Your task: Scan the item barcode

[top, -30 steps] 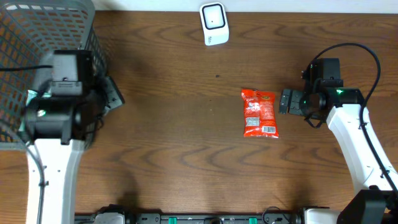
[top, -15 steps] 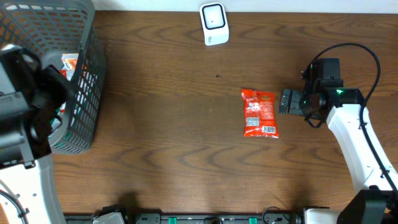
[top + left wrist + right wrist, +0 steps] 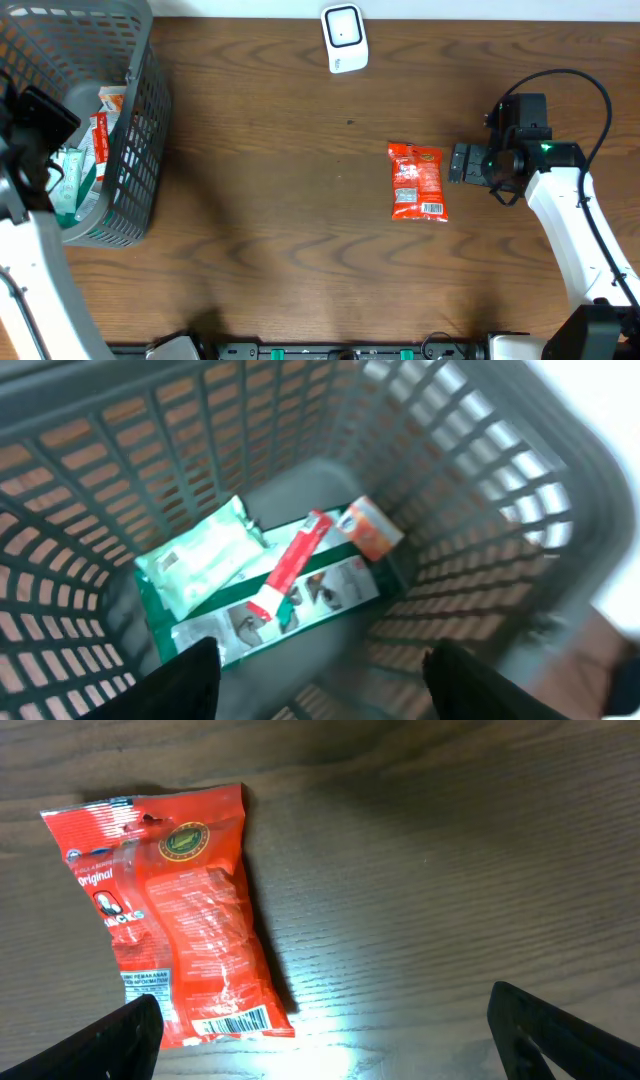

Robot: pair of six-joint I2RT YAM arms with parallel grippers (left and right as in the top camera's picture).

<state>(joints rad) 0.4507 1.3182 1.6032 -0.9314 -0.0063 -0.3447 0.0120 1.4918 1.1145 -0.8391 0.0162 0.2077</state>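
Left gripper (image 3: pixel 325 695), jaws apart and empty, has withdrawn above the grey basket (image 3: pixel 140 120); right gripper (image 3: pixel 455 163), spread wide, faces the unscanned red snack bag (image 3: pixel 417 181).

A grey mesh basket (image 3: pixel 141 150) on the wooden table (image 3: pixel 280 220) holds a green pack (image 3: pixel 205 555); a red tube (image 3: pixel 290 563) lies atop a green-and-white box (image 3: pixel 330 588).

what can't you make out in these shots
barcode digits on the red snack bag: too small overhead, tiny and beside glare in right wrist
items in the basket: overhead, mesh wall and left arm cover most; left wrist, blur makes print unreadable
left pincer and right pincer: each wrist view's bottom edge cuts off all but dark fingertips
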